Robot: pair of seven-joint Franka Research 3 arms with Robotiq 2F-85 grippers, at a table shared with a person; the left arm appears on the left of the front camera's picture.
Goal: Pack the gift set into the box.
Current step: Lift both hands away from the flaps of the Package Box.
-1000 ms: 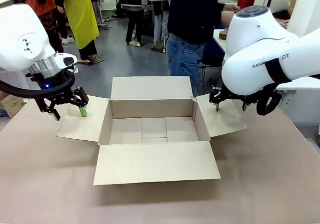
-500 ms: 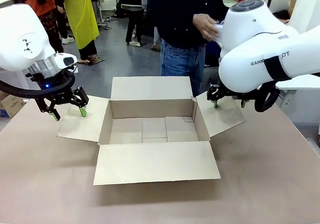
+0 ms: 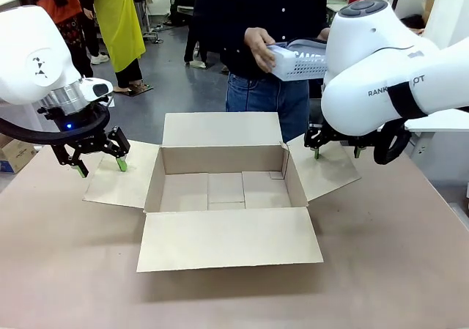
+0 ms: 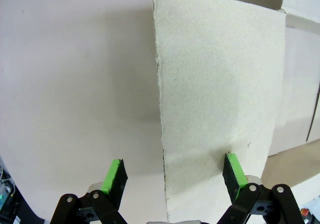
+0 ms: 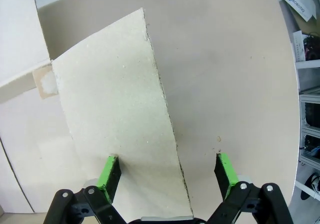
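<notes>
The box (image 3: 223, 190) is a large brown carton standing open in the middle of the table, its four flaps spread out and its inside bare. At the far side a person's hand (image 3: 258, 45) holds the gift set (image 3: 299, 60), a white perforated tray, in the air above and behind the box. My left gripper (image 3: 99, 164) hangs open over the outer edge of the left flap (image 4: 215, 109). My right gripper (image 3: 337, 153) hangs open over the outer edge of the right flap (image 5: 112, 109). Nothing is between either pair of fingers.
The table (image 3: 66, 270) has a plain brown top. A small cardboard box (image 3: 15, 154) sits off the table's left edge. Other people stand in the room behind. My right arm's bulky white link (image 3: 396, 72) hides the tray's right end.
The person has stepped in behind the box and brought the white tray into view, moving it leftward. My right gripper shifted slightly left a second ago and then held; the left has not moved.
</notes>
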